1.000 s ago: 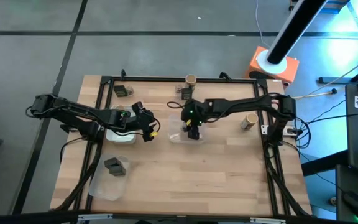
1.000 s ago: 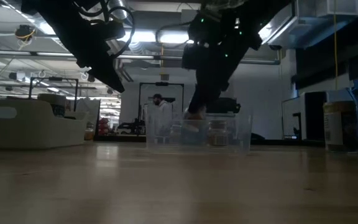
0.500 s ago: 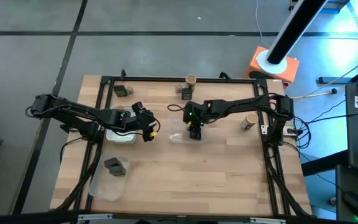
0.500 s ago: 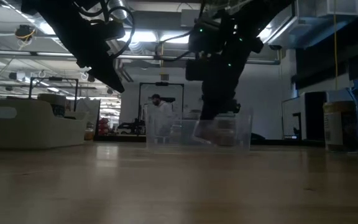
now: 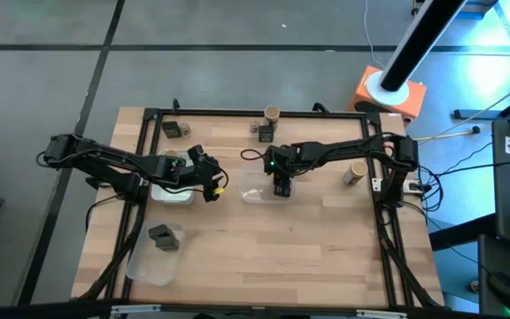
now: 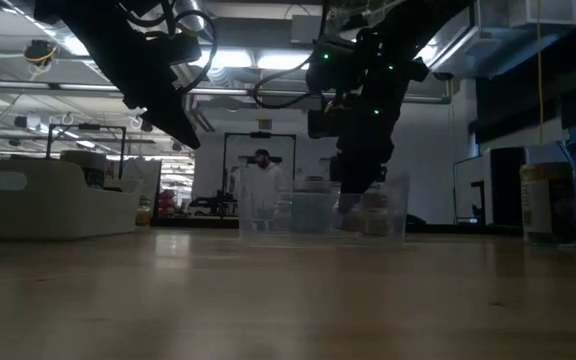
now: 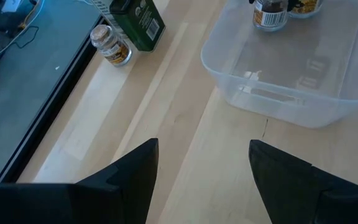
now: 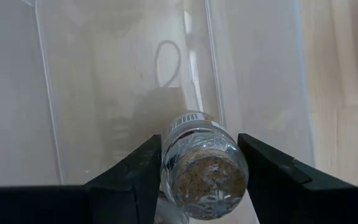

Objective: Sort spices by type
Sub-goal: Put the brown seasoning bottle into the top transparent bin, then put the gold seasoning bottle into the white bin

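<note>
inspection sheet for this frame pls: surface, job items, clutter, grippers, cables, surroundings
Surface: wooden table with a black frame.
Job's things: a glass spice jar held over the middle clear tray; a tan-topped jar by the right arm's base; another jar and a dark packet at the far edge; a dark packet in the near-left tray.
Clutter: nothing seen.
Grippers: right gripper shut on the spice jar; left gripper open above bare wood.
Cables: black leads beside the right arm's base.
Surroundings: a person far behind the table; an orange-and-white object on the floor.
</note>
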Motion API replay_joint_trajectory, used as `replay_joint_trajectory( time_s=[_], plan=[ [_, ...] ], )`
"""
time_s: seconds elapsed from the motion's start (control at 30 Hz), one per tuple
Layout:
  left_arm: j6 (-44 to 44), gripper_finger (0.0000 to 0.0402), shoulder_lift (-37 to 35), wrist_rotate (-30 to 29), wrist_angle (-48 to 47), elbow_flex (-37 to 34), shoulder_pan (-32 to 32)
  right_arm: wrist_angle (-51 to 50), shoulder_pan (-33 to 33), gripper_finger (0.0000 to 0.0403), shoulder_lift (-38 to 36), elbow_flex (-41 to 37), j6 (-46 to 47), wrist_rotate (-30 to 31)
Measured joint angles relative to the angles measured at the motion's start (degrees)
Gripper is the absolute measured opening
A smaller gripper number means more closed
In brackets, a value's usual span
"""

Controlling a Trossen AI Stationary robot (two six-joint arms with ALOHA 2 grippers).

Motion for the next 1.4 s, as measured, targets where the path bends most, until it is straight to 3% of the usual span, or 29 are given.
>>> replay_joint_trajectory(
  time_s=[0.17,0.47,0.7,1.1,1.4],
  plan=[
    [-0.1,0.0235,0.0,0.0,0.0,0.0,0.0,0.0,0.0,0.0201,0.0,0.0,0.0,0.0],
    [-0.1,0.0235,0.0,0.0,0.0,0.0,0.0,0.3,0.0,0.0251,-0.1,0.0,0.0,0.0],
    [-0.1,0.0235,0.0,0.0,0.0,0.0,0.0,-5.0,0.0,0.0283,-0.8,3.5,-0.3,-0.6],
    [0.1,0.0235,0.0,0.0,0.0,0.0,0.0,-13.4,0.0,0.0282,-10.5,3.9,-1.3,-0.8],
    [-0.2,0.0235,0.0,0.0,0.2,0.0,0.0,-19.1,-0.1,0.0282,-20.2,0.0,3.2,7.0]
  ],
)
